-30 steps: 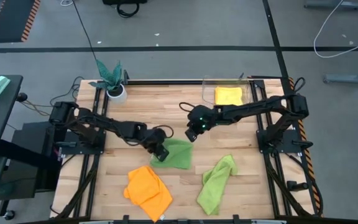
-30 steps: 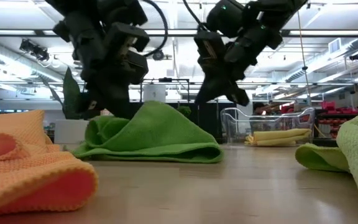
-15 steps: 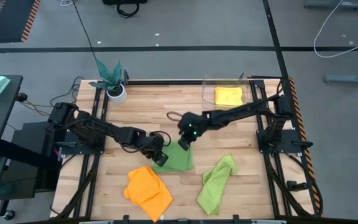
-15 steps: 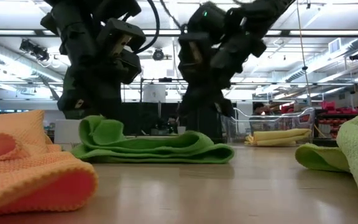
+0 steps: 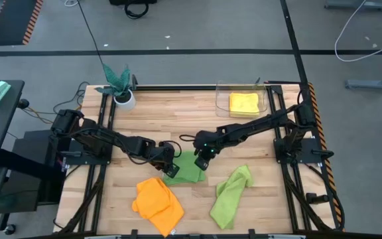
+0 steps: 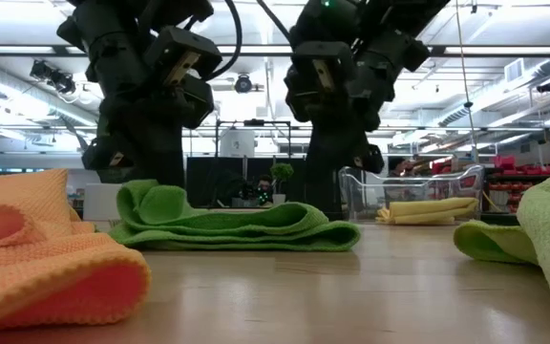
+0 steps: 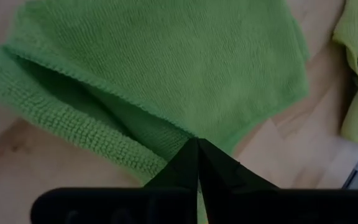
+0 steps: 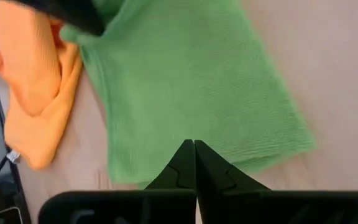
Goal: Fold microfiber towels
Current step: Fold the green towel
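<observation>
Grey floor (image 5: 197, 26) (dark lines crossing it) surrounds the wooden surface (image 5: 164, 119); ceiling lights (image 6: 504, 59) glow at 12.

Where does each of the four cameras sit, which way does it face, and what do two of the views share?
High view: overhead, facing straight down; both arms, left pincer, right pincer at the folded green towel.
Low view: table-top height, facing level across; arms descend above that towel.
Left wrist view: on left arm, facing the towel; own shut pincer.
Right wrist view: on right arm; own shut pincer.
Shared: right wrist and high views show the orange towel.
</observation>
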`<action>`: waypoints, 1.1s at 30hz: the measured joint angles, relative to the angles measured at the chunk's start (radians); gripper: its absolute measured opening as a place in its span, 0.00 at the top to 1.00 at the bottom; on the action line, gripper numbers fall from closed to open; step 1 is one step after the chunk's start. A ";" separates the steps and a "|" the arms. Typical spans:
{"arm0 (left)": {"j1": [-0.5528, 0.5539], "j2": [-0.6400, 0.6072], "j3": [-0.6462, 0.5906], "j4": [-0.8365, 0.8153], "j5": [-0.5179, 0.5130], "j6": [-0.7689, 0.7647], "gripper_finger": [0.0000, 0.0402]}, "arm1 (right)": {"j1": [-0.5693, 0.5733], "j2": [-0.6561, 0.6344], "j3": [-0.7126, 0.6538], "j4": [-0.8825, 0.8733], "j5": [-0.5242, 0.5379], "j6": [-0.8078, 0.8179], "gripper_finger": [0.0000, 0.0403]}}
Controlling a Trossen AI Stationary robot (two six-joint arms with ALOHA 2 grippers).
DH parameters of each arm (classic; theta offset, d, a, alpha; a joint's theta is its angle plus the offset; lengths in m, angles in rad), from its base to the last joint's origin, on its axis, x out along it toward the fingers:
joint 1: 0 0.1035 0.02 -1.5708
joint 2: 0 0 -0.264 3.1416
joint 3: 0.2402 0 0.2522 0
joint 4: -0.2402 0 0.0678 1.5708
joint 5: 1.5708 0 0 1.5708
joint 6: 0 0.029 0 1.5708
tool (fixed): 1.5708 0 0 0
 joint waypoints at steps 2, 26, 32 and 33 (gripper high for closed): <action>-0.009 0.000 0.000 0.000 0.001 -0.001 0.95 | -0.006 0.000 -0.001 -0.009 0.001 0.015 1.00; 0.012 -0.107 0.001 0.027 -0.067 -0.019 0.98 | 0.051 0.000 -0.002 -0.040 -0.036 0.108 0.85; 0.016 -0.138 0.000 0.002 -0.070 -0.022 0.94 | 0.072 0.000 -0.022 -0.024 -0.040 0.117 0.80; 0.016 -0.137 0.000 0.002 -0.070 -0.022 0.94 | 0.070 0.000 -0.029 -0.028 -0.043 0.126 0.79</action>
